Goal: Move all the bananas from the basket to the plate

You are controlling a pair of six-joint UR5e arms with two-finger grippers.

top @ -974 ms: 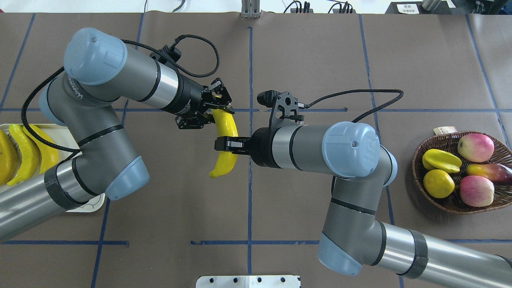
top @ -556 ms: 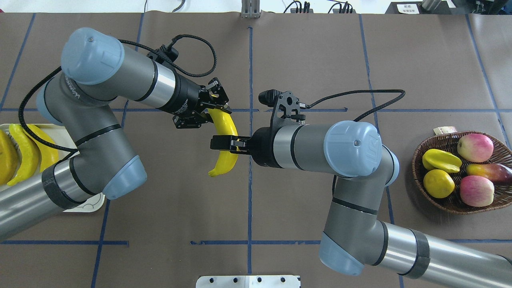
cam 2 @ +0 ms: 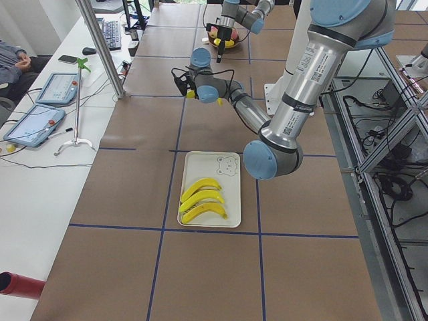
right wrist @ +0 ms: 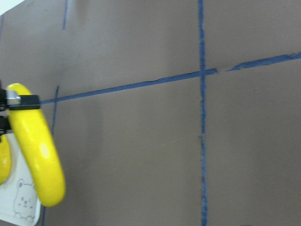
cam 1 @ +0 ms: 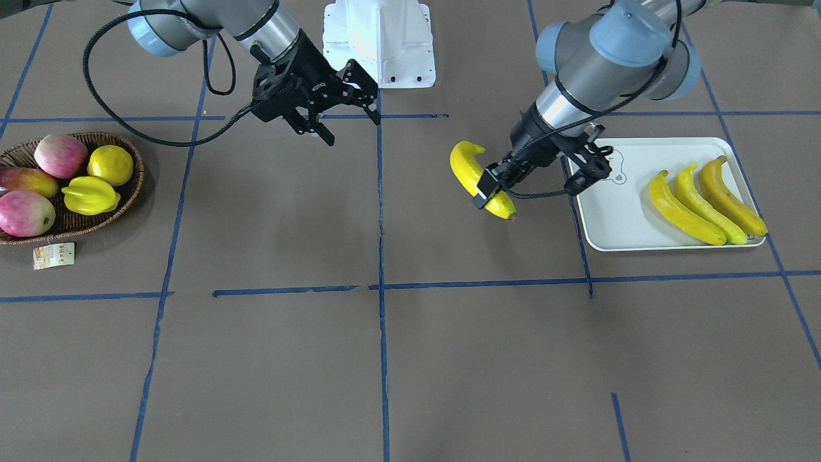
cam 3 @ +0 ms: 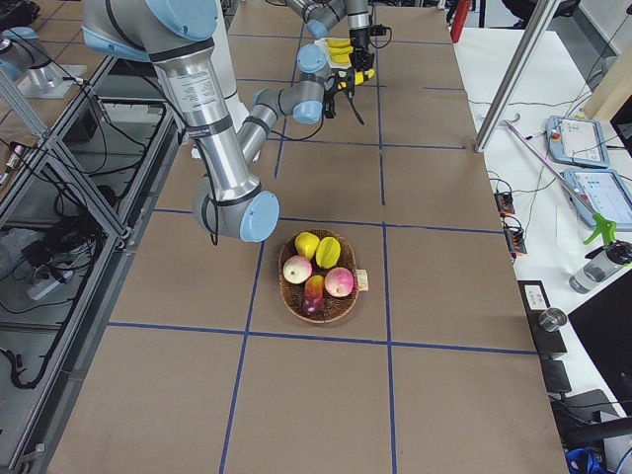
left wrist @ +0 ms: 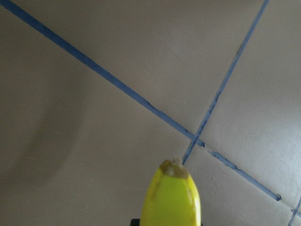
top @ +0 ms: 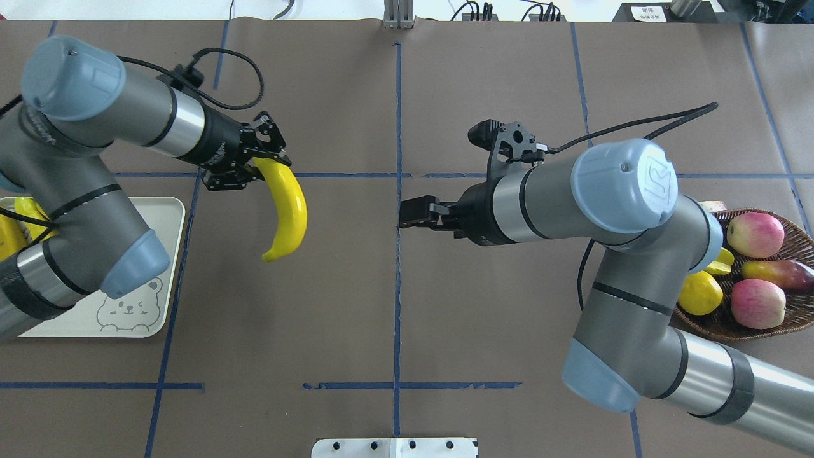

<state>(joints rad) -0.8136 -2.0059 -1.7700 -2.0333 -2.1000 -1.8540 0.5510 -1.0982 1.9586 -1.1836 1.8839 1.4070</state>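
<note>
Three long curved glossy yellow bananas [cam 1: 710, 208] lie side by side on the flat white rectangular bear-print plate [cam 1: 612, 215] at the worktop's robot-left end. The fourth banana [top: 296, 213] hangs just beside the plate's inner edge, pinched at one end by the left gripper [top: 262, 166] — probably so its length can be laid flat. The right gripper [cam 1: 351, 127], jaws spread and empty, hovers mid-worktop — well clear. The shallow dark-brown wicker basket [cam 1: 136, 176] at the right end shows no banana.

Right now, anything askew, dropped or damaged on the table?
Nothing stands out. Three bananas lie side by side on the plate, the fourth banana is gripped in the left hand short of the plate, the right hand is open and empty, the basket holds its other fruit.
</note>
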